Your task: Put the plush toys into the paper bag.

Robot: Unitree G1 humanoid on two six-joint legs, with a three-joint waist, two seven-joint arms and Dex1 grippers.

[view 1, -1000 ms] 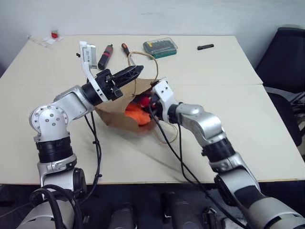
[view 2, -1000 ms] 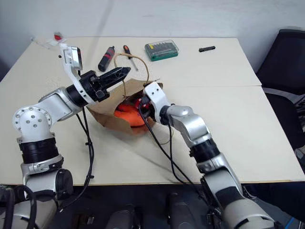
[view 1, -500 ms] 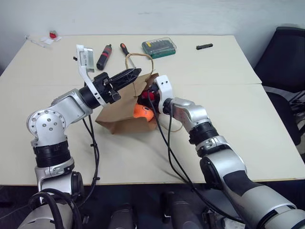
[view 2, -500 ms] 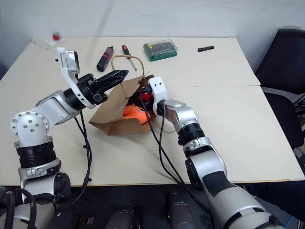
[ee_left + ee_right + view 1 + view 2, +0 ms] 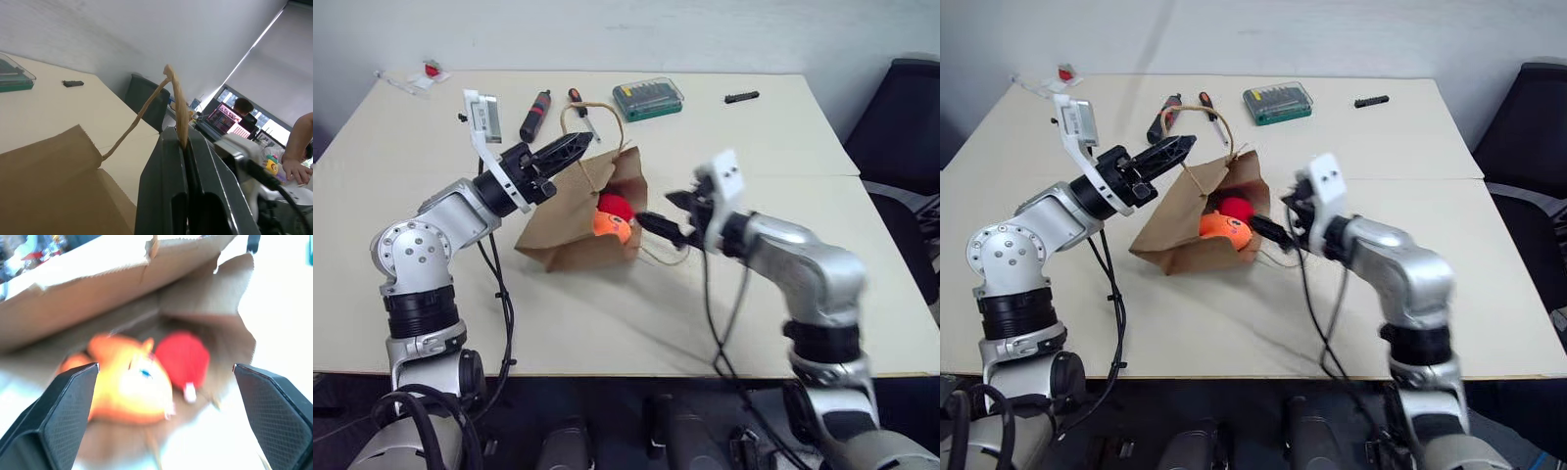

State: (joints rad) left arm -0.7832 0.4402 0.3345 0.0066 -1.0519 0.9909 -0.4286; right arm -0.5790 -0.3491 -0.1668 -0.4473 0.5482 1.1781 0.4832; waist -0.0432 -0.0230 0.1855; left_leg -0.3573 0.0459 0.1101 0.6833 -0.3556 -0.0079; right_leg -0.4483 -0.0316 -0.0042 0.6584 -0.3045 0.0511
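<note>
The paper bag (image 5: 570,230) lies on its side on the surface (image 5: 607,313), its mouth turned toward the robot's right. The left gripper (image 5: 576,149) is closed tight on one of the bag's thin handles (image 5: 177,100), holding the upper lip of the mouth up. Both plush toys sit just inside the opening: the orange fish (image 5: 611,225) lies at the front, and the red ball (image 5: 615,205) rests touching it from behind. The right gripper (image 5: 668,213) hangs just beside the bag's mouth, apart from it, with its fingers (image 5: 63,404) spread wide and nothing between them. At the far side of the surface lie a green bit case (image 5: 648,98), two screwdrivers (image 5: 534,116) and a small black part (image 5: 741,96).
</note>
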